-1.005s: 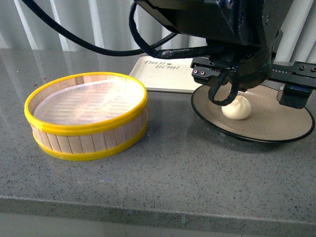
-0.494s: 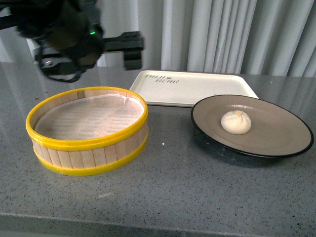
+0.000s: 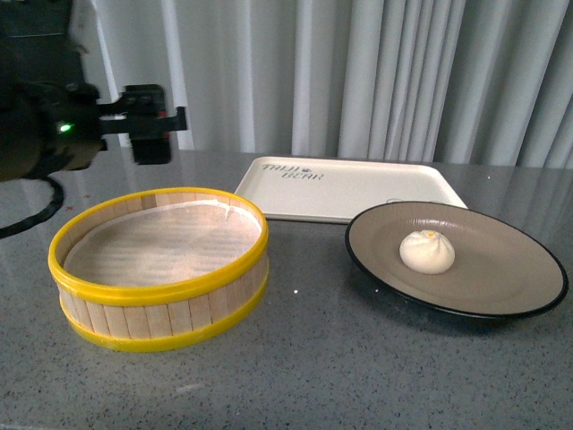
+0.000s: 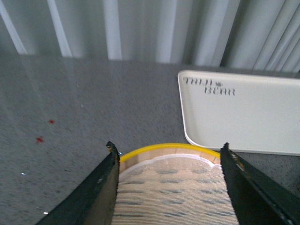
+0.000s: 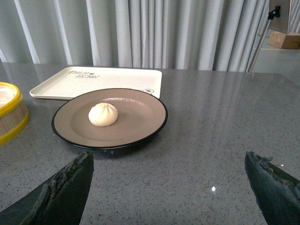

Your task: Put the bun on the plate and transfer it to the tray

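The bun (image 3: 427, 251) sits upright on the plate (image 3: 506, 273), slightly off the middle, its pleated top up. The plate rests on the grey counter (image 3: 358, 358), just in front of the cream tray (image 3: 358, 190); whether their edges touch I cannot tell. A yellow-rimmed steamer basket (image 3: 161, 300), holding only its paper liner (image 3: 152, 242), stands to the plate's left, apart from it. The left tool (image 4: 168, 148) hangs released and empty above the basket's far rim. The right tool (image 5: 168, 157) is spread wide and empty, with the plate beyond its fingertips. A pale curtain (image 3: 403, 81) hangs behind.
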You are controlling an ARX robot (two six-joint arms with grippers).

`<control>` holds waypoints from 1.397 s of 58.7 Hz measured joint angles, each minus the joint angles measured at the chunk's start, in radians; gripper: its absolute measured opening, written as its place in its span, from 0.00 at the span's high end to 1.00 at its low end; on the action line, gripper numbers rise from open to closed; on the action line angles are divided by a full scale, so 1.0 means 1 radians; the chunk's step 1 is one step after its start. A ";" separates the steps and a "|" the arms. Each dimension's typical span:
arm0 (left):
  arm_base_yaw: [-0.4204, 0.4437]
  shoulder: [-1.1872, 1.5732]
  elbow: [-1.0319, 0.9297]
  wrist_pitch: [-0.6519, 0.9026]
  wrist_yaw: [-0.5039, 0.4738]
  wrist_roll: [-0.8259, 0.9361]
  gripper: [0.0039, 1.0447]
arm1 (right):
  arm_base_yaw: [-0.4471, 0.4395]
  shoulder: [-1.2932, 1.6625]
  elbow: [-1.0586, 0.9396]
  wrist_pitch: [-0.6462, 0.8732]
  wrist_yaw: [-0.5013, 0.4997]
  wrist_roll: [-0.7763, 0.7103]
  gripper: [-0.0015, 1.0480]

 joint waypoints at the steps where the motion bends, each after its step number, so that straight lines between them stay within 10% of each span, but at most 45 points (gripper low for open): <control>1: 0.007 -0.021 -0.037 0.041 0.003 0.006 0.41 | 0.000 0.000 0.000 0.000 0.000 0.000 0.08; 15: 0.089 -0.277 -0.440 0.215 0.066 0.042 0.96 | 0.000 0.000 0.000 0.000 0.000 0.000 0.08; 82: 0.209 -1.032 -0.876 -0.084 0.182 0.048 0.96 | 0.000 0.000 0.000 0.000 0.000 0.000 0.08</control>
